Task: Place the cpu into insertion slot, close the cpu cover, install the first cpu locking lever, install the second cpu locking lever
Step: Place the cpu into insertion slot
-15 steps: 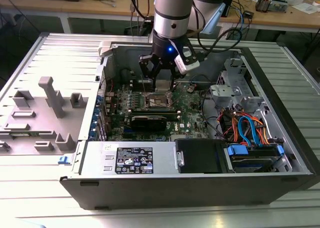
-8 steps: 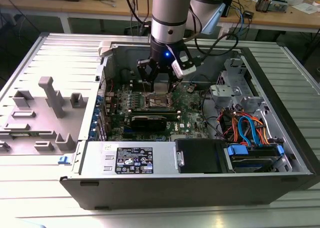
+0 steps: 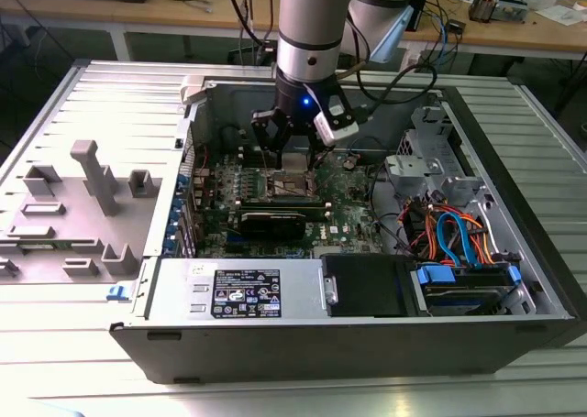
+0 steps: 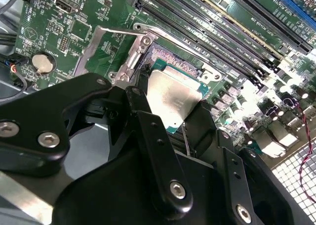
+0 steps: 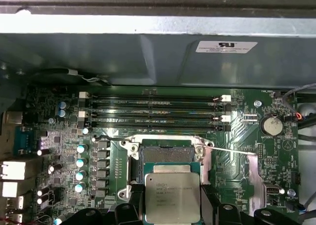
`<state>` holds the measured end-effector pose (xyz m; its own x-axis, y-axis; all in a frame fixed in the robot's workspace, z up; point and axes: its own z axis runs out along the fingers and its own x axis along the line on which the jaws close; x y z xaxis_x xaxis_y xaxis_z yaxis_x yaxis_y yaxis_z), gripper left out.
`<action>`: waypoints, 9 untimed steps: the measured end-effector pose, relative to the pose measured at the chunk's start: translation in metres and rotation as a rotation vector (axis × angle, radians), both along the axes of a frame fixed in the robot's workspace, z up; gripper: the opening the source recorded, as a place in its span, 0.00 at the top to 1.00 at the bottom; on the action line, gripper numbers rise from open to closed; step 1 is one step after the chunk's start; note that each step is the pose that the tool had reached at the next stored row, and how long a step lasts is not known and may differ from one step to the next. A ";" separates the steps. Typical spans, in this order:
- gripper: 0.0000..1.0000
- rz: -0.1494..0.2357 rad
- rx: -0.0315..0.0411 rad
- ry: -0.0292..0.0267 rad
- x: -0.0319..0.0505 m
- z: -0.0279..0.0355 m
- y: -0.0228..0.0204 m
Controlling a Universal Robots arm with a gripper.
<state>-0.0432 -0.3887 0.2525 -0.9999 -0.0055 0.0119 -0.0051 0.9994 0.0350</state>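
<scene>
Exterior view first: the gripper [image 3: 293,159] hangs low inside the open computer case [image 3: 367,348], over the middle of the green motherboard [image 3: 353,220], well away from the board's edges.

On to the second wrist view: the black fingers [image 4: 148,131] are clamped on the cpu [image 4: 173,99] (silver top facing up). It is held over the insertion slot [image 4: 160,54] and is not seated. The cpu cover [image 4: 132,61] lies swung open beside the slot, on the side towards the coin battery [image 4: 44,62].

First wrist view now: the cpu overlaps one edge of the slot, and the long memory slots [image 5: 153,113] run along the opposite edge.
</scene>
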 end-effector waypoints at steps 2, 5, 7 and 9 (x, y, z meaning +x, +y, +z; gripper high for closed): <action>0.45 -0.046 0.0000 0.0000 0.0000 -0.0003 0.0000; 0.45 -0.107 0.0001 0.0000 0.0000 -0.0007 0.0000; 0.45 -0.117 0.0000 0.0000 0.0000 -0.0007 0.0000; 0.45 -0.118 0.0001 0.0000 0.0000 -0.0008 0.0000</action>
